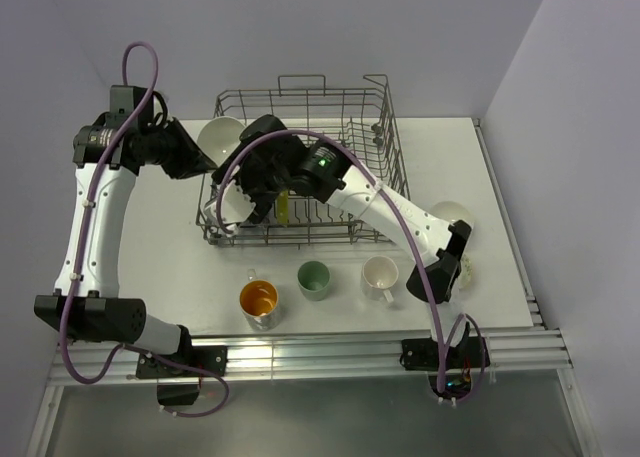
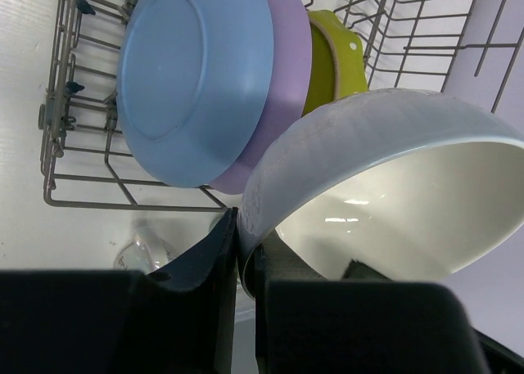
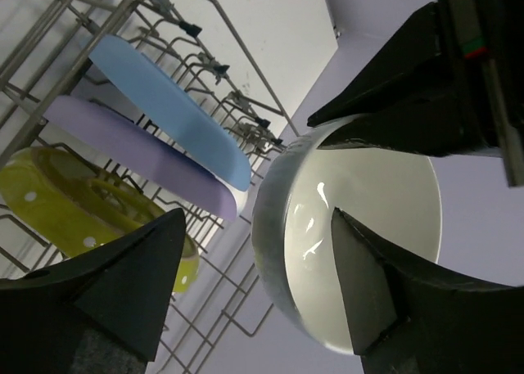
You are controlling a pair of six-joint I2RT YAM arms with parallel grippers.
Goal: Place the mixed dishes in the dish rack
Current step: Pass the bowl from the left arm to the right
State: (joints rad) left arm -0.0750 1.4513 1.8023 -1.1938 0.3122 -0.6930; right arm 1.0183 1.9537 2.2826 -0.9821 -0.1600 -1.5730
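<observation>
**Desk:** Report both grippers.

**Operator:** My left gripper (image 2: 244, 235) is clamped on the rim of a white bowl (image 2: 385, 169), held tilted over the left end of the dish rack (image 1: 300, 242). My right gripper (image 3: 255, 218) stands wide, gripping nothing.

**Desk:** Other dishes?

**Operator:** I see the blue plate (image 2: 196, 71), lavender plate (image 2: 291, 63) and yellow-green bowl (image 2: 336, 55) on edge in the rack. The orange-inside cup (image 1: 258, 299), pale green cup (image 1: 314, 279) and white mug (image 1: 380, 274) stand in front of it.

A white table (image 1: 500, 177) stands in a corner of the room. The far wall (image 1: 300, 27) and the right wall (image 1: 590, 127) are plain and pale lavender-grey. Metal rails (image 1: 330, 352) run along the near edge of the table, and nearer still lies a darker grey surface (image 1: 300, 417). The light is soft and even.
</observation>
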